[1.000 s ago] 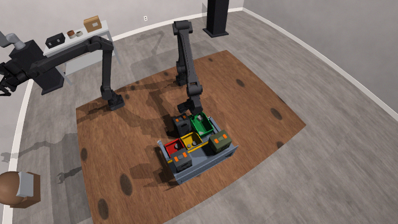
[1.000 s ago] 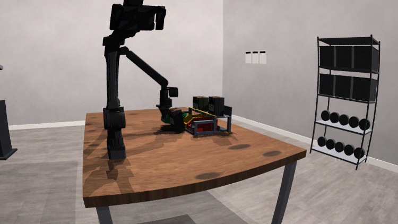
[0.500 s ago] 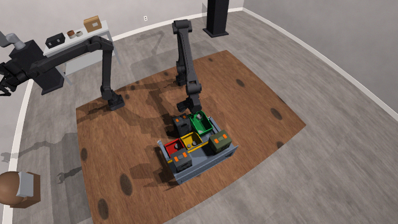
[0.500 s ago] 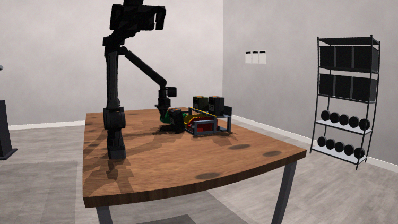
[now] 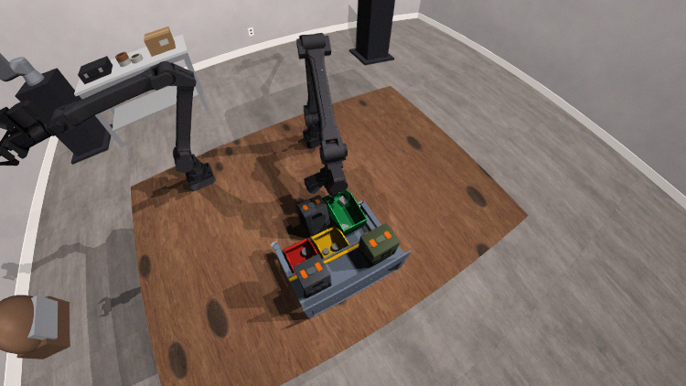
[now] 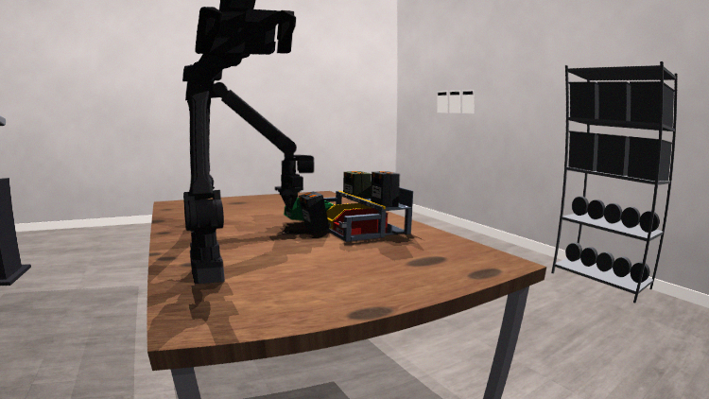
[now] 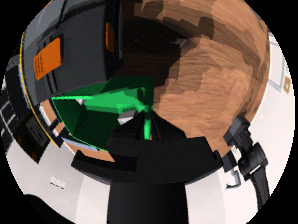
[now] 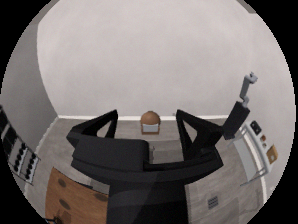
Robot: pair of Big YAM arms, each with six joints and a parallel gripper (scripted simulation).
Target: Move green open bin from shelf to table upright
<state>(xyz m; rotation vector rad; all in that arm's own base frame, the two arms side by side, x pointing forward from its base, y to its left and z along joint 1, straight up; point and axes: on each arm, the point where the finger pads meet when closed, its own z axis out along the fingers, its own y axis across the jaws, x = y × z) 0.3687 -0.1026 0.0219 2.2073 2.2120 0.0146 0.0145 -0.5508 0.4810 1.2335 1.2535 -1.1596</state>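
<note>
The green open bin point(image 5: 348, 214) point(image 6: 295, 211) point(image 7: 89, 121) is tilted, at the end of the grey shelf point(image 5: 356, 284) point(image 6: 397, 214) nearest the left arm's base, with a grey part showing inside. My left gripper point(image 5: 337, 193) point(image 6: 290, 199) point(image 7: 147, 113) is shut on its rim. My right gripper point(image 5: 6, 151) point(image 8: 147, 112) is open and empty, held high off the table's side, far from the shelf; in the exterior view point(image 6: 242, 26) it shows at the top.
A dark grey closed bin point(image 5: 314, 217) point(image 6: 315, 214) point(image 7: 65, 55) stands right beside the green bin. The yellow bin point(image 5: 330, 240) and red bin point(image 5: 297, 251) sit on the shelf's lower level. Another dark grey closed bin point(image 5: 311, 275) and an olive one point(image 5: 380, 242) stand on top. The wooden table point(image 5: 191, 249) point(image 6: 297, 287) bears it all.
</note>
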